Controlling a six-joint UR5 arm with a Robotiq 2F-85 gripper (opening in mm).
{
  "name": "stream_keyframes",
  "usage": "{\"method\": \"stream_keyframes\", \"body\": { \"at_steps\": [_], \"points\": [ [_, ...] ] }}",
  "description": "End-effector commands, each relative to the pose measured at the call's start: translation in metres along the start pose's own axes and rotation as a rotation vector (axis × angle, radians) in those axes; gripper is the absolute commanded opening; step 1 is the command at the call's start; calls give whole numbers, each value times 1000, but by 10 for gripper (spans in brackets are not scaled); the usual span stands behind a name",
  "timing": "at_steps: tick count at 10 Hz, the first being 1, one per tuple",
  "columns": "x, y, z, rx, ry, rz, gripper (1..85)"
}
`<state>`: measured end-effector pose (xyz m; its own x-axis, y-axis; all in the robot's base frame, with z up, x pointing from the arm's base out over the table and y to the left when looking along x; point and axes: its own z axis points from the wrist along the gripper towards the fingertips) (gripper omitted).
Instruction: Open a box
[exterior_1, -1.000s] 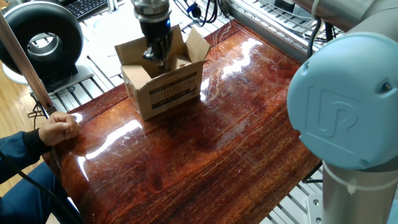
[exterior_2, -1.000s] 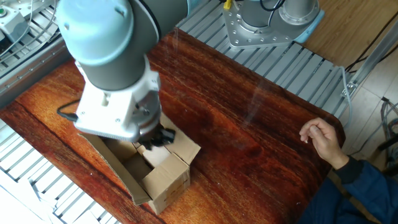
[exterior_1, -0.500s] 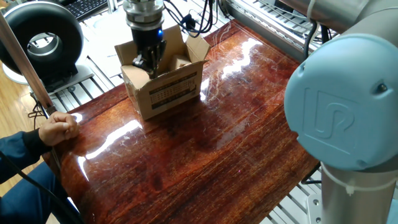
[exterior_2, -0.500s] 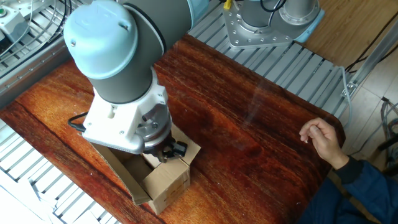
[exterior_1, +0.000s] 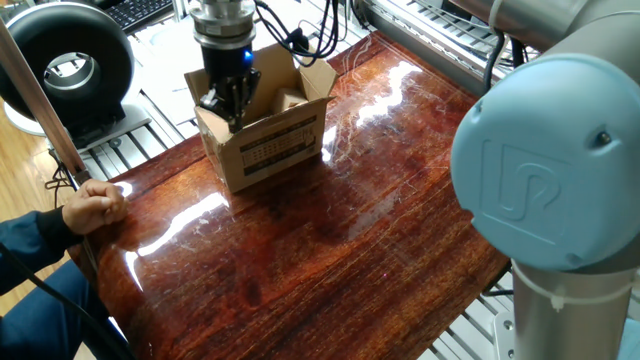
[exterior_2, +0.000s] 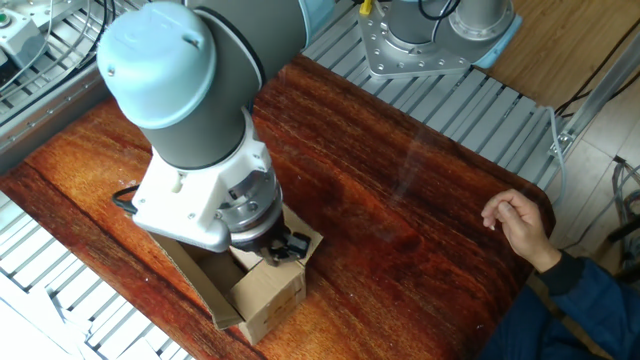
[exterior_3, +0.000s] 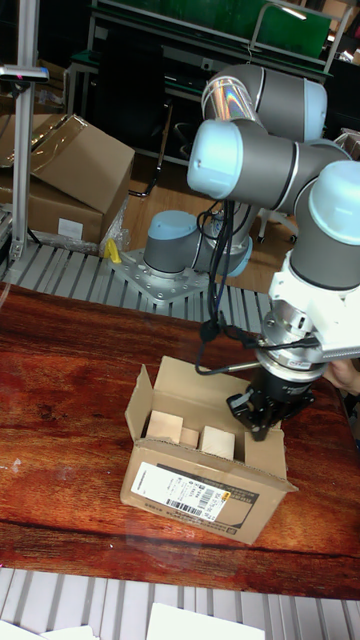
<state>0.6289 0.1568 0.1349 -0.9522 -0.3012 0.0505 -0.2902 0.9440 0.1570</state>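
The box (exterior_1: 275, 140) is a small brown carton on the wooden table, with a black printed label on its long side and its top flaps standing open. In the tall fixed view the box (exterior_3: 190, 485) holds three small tan blocks (exterior_3: 165, 427). My gripper (exterior_1: 226, 108) points down at the box's left end, its fingers together and the tip against the end flap (exterior_1: 213, 122). In the other fixed view the gripper (exterior_2: 285, 250) hangs over the box (exterior_2: 270, 295), which the wrist partly hides. The gripper (exterior_3: 260, 412) stands at the box's right end.
A person's hand (exterior_1: 95, 205) rests on the near-left table edge, and the same hand (exterior_2: 515, 222) shows at the right. A black round fan (exterior_1: 65, 65) stands off the table at far left. The arm's big blue joint (exterior_1: 550, 180) fills the right foreground. Larger cartons (exterior_3: 60, 170) lie behind.
The gripper has moved from over the middle of the box to its end, left in one fixed view. The end flap there has not visibly moved.
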Motion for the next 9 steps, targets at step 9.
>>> {"method": "stream_keyframes", "body": {
  "at_steps": [9],
  "points": [
    [2,-19,3,-21,-26,-49,10]
  ]
}}
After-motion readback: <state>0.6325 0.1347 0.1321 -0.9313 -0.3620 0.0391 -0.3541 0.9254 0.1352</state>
